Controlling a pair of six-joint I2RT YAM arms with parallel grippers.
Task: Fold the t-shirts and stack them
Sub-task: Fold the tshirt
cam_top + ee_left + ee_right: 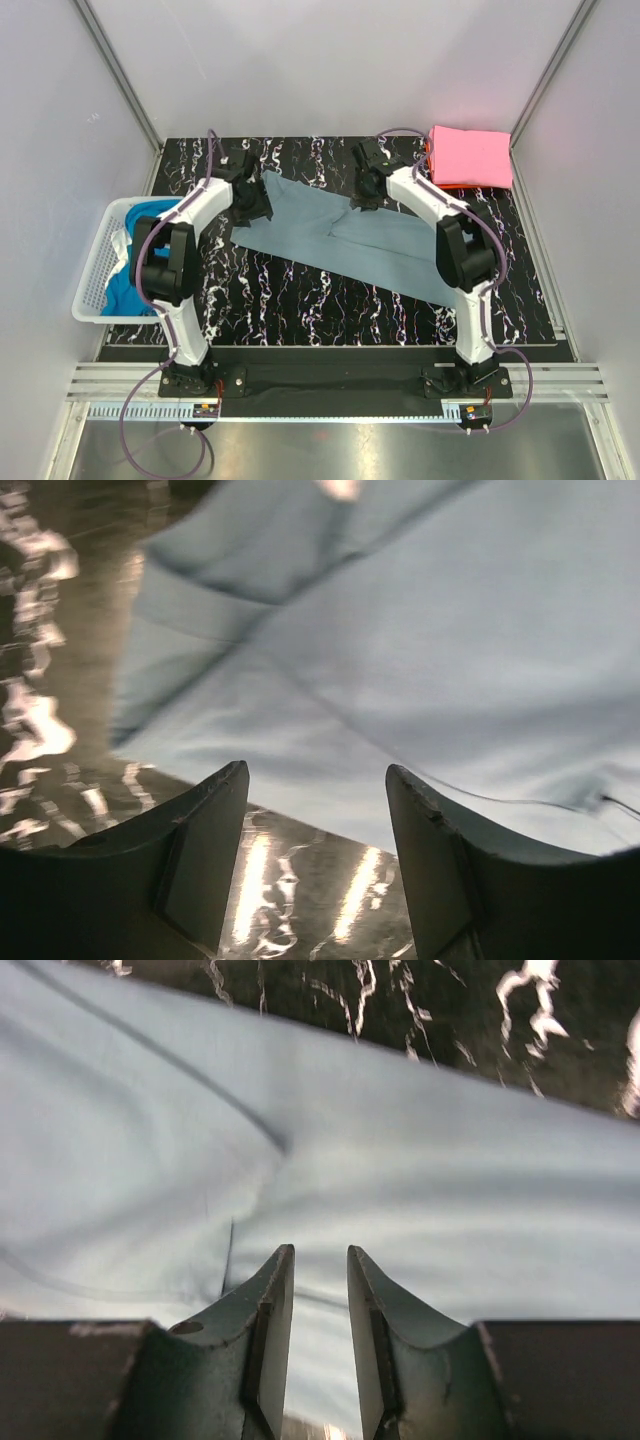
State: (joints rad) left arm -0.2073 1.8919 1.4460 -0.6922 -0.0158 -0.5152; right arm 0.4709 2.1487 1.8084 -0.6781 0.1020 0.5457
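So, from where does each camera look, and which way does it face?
Top external: above and behind, looking down at the table; left arm and right arm show.
Left wrist: on that wrist, facing the edge of the grey-blue shirt; open jaws show.
Right wrist: on that wrist, facing the same shirt; narrowly parted jaws show.
Shared: all three see that shirt.

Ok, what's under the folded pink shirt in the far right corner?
An orange-red cloth: only a thin strip shows along the left and near edges of the pink shirt. The rest is covered, so its fold and anything beneath it cannot be seen.
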